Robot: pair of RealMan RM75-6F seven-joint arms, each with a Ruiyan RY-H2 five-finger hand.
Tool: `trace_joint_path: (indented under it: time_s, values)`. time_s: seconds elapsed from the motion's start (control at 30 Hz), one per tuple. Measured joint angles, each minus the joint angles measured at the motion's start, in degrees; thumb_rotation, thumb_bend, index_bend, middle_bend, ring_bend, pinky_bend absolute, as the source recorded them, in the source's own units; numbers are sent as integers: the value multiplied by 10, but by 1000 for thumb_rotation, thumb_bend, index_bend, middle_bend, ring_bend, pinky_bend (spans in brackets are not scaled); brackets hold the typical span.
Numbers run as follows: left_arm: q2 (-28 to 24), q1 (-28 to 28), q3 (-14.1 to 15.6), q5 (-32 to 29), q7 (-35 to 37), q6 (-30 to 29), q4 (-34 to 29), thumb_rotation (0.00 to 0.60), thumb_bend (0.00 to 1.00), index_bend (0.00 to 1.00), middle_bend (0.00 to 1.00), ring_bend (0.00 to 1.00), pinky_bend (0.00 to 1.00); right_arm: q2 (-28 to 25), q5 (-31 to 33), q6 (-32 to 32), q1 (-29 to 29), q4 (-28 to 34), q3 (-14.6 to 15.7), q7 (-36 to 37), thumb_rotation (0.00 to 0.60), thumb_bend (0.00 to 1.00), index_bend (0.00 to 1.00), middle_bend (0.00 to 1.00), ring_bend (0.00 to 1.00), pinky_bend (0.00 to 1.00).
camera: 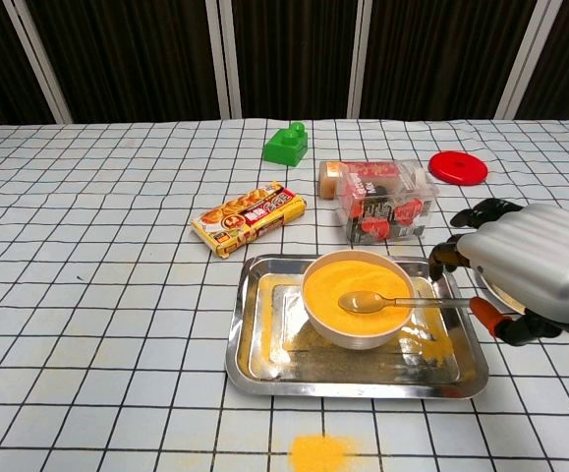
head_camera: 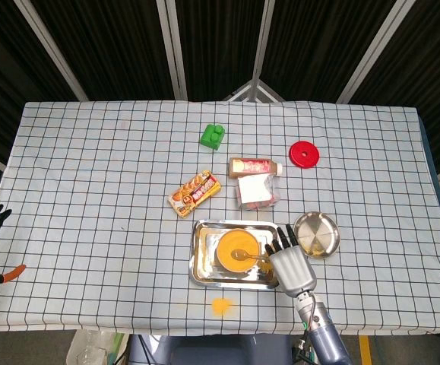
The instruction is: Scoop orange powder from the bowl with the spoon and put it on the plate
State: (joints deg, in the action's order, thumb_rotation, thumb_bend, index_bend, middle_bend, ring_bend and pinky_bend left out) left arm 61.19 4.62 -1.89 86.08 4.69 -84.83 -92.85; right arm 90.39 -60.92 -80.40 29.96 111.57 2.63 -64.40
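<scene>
Tray [camera: 264, 369]: polished metal, glossy, dusted with matt orange powder [camera: 358, 280]. Spoon [camera: 382, 301]: shiny metal. Bowl [camera: 328, 320]: smooth, pale, glossy rim. Plate [head_camera: 318, 234], lower right of head view: brushed metal, reflective. Right hand [camera: 530, 267]: silver shell, satin sheen, dark fingers [camera: 481, 210]. Tablecloth [camera: 97, 285]: matt checked cloth. Red lid [camera: 458, 166], green block [camera: 286, 144]: smooth plastic. Snack packet [camera: 249, 218]: glossy wrapper.
</scene>
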Motion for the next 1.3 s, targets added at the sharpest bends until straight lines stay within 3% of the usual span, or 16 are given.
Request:
trace_joint_path:
  time_s: [0.23, 1.3]
  values:
    - [-1, 0, 0, 0, 1, 0, -1, 600, 5, 0, 0, 0, 0, 7, -15, 2, -3, -13, 4, 4, 600, 517, 291, 428, 143, 0]
    - [-2, 0, 0, 0, 5, 1, -2, 600, 5, 0, 0, 0, 0, 48, -30, 13, -11, -56, -12, 14, 600, 515, 433, 464, 182, 0]
